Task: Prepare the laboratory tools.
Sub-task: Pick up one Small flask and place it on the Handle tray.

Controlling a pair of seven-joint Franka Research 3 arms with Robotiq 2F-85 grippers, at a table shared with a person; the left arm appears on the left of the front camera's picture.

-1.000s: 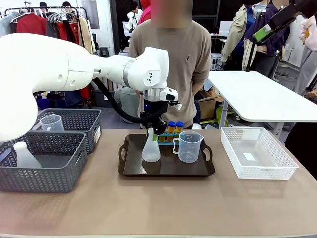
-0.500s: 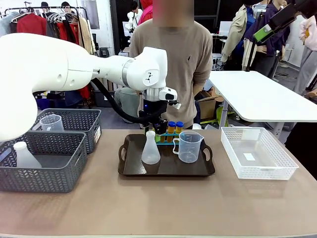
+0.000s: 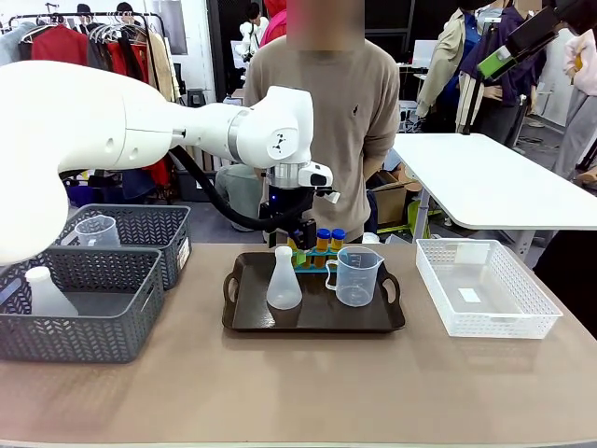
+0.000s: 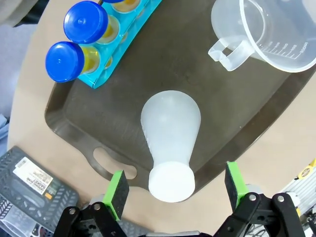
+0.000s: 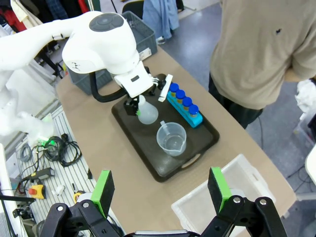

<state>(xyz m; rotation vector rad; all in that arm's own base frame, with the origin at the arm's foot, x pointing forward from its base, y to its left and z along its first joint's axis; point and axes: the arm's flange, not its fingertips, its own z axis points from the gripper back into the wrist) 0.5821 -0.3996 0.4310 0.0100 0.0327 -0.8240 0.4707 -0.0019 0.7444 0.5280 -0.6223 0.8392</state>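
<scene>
Flask (image 4: pixel 170 143) first: you can see it is cloudy white, wide at the bottom and thin at the neck, and it stands upright on the dark tray (image 3: pixel 244 317), left of the beaker (image 3: pixel 355 276). Your left gripper (image 4: pixel 173 190) hangs right over it with its green pads (image 4: pixel 118 189) spread wide on both sides of the neck, and they do not touch it. You can see the beaker is clear plastic with a handle and small marks on its wall; in the left wrist view its far side is cut off by the edge. Behind them, the tubes (image 3: pixel 329 241) with blue caps and yellow liquid stand in a blue rack (image 5: pixel 185 112) at the back of the tray. From the front the arm hides some of the tubes. Your right gripper (image 5: pixel 161 193) is high above the table with its pads wide apart and nothing between them.
</scene>
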